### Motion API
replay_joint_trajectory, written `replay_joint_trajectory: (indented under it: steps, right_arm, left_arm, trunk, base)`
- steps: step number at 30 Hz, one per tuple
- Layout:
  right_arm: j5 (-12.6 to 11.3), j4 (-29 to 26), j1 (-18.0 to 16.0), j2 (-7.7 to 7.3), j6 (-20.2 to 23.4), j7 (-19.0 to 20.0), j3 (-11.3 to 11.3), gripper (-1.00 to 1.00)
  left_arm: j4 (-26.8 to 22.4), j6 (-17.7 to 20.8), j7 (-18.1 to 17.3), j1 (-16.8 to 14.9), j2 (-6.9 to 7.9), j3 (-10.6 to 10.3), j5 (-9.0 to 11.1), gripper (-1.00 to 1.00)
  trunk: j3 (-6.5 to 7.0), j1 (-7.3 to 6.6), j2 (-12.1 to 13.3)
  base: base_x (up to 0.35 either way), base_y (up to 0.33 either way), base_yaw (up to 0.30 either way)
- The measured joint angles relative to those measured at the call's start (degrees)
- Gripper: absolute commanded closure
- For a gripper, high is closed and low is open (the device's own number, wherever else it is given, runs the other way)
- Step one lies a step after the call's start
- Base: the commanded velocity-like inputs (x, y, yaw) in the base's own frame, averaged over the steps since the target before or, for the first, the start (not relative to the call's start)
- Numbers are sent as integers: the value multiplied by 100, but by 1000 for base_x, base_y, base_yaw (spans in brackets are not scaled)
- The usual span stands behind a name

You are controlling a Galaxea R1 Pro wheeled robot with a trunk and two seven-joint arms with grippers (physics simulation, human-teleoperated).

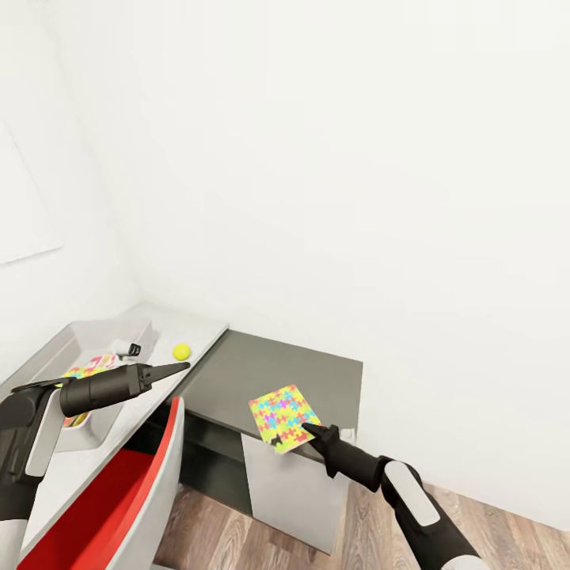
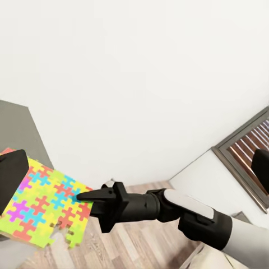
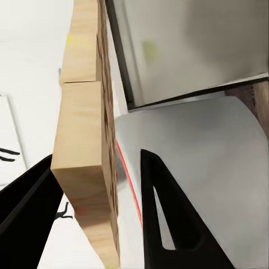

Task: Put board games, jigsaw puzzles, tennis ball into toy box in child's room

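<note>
Head view is showing the right tool [image 1: 305, 428] pinching a jigsaw puzzle [image 1: 283, 416] by its edge above the dark cabinet [image 1: 261, 372]. The left tool [image 1: 180, 367], its fingers wide apart and holding nothing, is hovering near the tennis ball [image 1: 182, 351] on the desk [image 1: 194, 328], beside the toy box [image 1: 103, 332].

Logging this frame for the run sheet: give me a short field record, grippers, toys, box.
right gripper: jaws straddling the near edge of a jigsaw puzzle held up in the air above the dark cabinet
left gripper: open, empty, over the table
tennis ball: on the table, beside the toy box
toy box contents: a second jigsaw puzzle inside
chair: red, at the table
</note>
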Motion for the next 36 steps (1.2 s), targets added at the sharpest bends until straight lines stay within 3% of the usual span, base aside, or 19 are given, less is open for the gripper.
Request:
replay_joint_trajectory:
  steps: [6,17,32,36]
  right_arm:
    - [-16,-333,52,-99,113,48,-14,100]
    - [-2,-391,81,-111,111,75,-16,100]
    - [40,-519,103,-145,69,514,-39,100]
    - [81,-771,98,-307,98,380,-37,100]
  left_arm:
    - [-1,0,0,0,0,5,0,-100]
    - [1,0,0,0,0,2,0,-100]
    - [3,0,3,1,0,0,-8,-100]
    - [4,0,4,1,-1,0,-8,-100]
  trunk:
    - [108,-132,241]
    - [306,-374,683]
    - [577,-704,1286]
    - [649,-792,1447]
  base:
    - [0,0,0]
    - [0,0,0]
    - [0,0,0]
    - [0,0,0]
